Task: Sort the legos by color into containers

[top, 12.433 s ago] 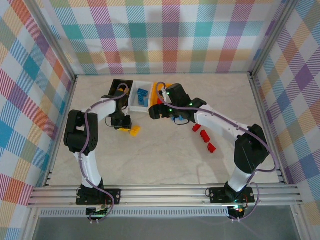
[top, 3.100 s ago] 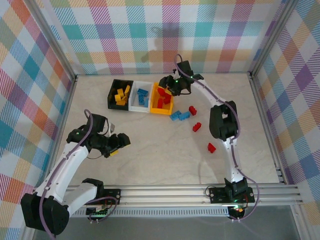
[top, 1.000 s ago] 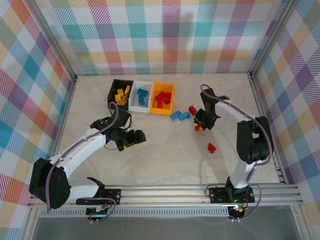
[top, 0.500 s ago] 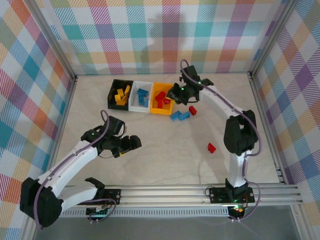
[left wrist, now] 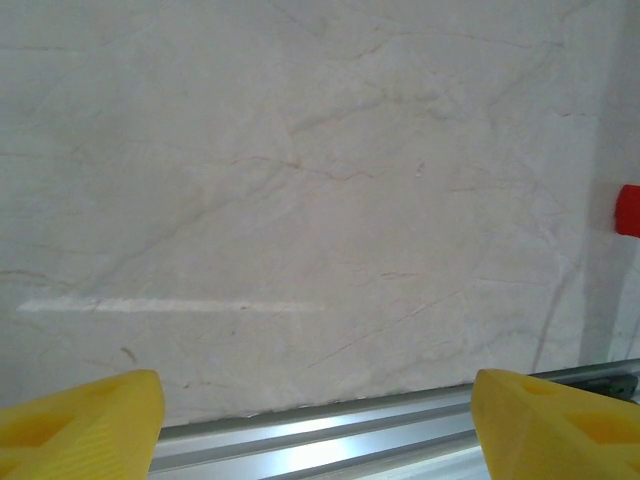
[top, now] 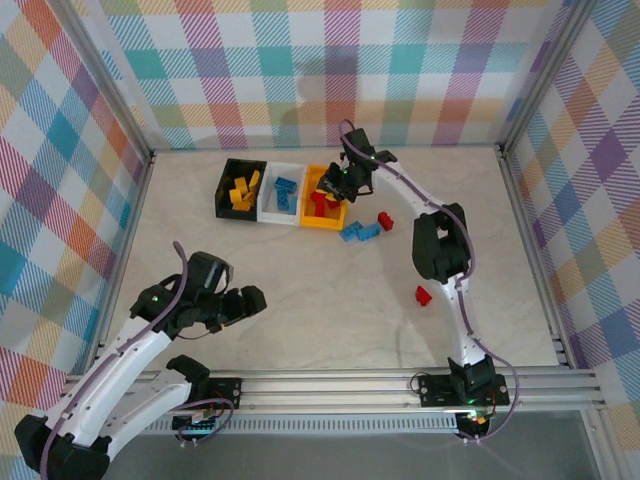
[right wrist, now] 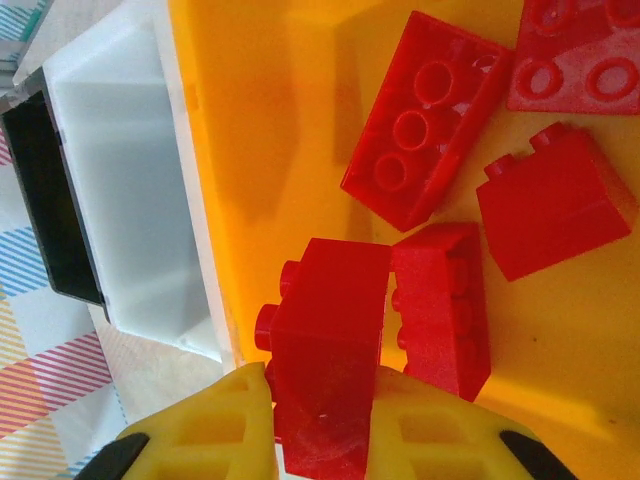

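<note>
Right wrist view: a red brick (right wrist: 328, 340) is clamped between the yellow fingers (right wrist: 215, 430) of my right claw (right wrist: 325, 440), the jaws narrowed onto its sides. It hangs over the yellow-orange bin (right wrist: 260, 120), close to that bin's left wall. Four more red bricks (right wrist: 425, 115) lie on the bin floor, one just beside the held brick. The white bin (right wrist: 120, 200) adjoins wall to wall, with the black bin (right wrist: 45, 210) beyond it.

Top external view: the three bins stand in a row at the far side of the table (top: 330, 320), black leftmost. Yellow bricks (top: 240, 190) lie in the black bin, blue bricks (top: 285, 190) in the white. Loose on the table, right of the row, are a blue cluster (top: 358, 232), a red piece (top: 385, 221) just beside it, and another red piece (top: 423, 295) nearer and well apart.

My left claw (top: 250, 298) is at the near left, jaws wide apart and holding nothing.
</note>
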`<action>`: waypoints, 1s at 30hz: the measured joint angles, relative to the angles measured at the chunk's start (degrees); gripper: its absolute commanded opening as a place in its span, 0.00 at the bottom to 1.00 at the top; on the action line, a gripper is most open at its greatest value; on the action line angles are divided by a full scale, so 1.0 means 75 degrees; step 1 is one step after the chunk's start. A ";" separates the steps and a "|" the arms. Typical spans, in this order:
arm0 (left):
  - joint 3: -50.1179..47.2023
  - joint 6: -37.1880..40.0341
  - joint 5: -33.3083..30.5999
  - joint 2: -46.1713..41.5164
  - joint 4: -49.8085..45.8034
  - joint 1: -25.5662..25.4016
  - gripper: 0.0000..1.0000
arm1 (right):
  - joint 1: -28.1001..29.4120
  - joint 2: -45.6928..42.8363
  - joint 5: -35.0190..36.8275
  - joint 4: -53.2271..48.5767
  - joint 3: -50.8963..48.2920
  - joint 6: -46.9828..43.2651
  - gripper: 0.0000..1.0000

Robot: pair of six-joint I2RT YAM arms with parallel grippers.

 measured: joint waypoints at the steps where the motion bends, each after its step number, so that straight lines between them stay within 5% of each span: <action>1: -0.0020 -0.0003 -0.0015 -0.0038 -0.0058 0.0000 0.81 | 0.0000 0.0050 0.0000 -0.0026 0.0070 0.0009 0.22; 15: -0.0090 -0.0003 -0.0070 0.0367 -0.0082 0.0000 0.83 | 0.0038 0.0178 -0.0087 -0.0178 0.0332 -0.0093 0.49; 26: -0.0015 -0.0006 -0.0073 0.0644 0.0134 0.0000 0.87 | 0.0058 -0.0481 0.0055 -0.0589 0.0338 -0.1641 0.61; 28: -0.0015 -0.0006 -0.0076 0.0478 0.0154 0.0000 0.89 | 0.0085 -0.1035 0.0256 -0.0632 0.0012 -0.2192 0.70; 29: -0.0015 -0.0009 -0.0076 0.0376 0.0175 0.0000 0.90 | 0.0096 -0.1428 0.0388 -0.0647 -0.0251 -0.2503 0.97; 30: -0.0017 -0.0006 -0.0076 0.0297 0.0187 0.0000 0.90 | 0.0102 -0.1751 0.0493 -0.0662 -0.0472 -0.2766 1.00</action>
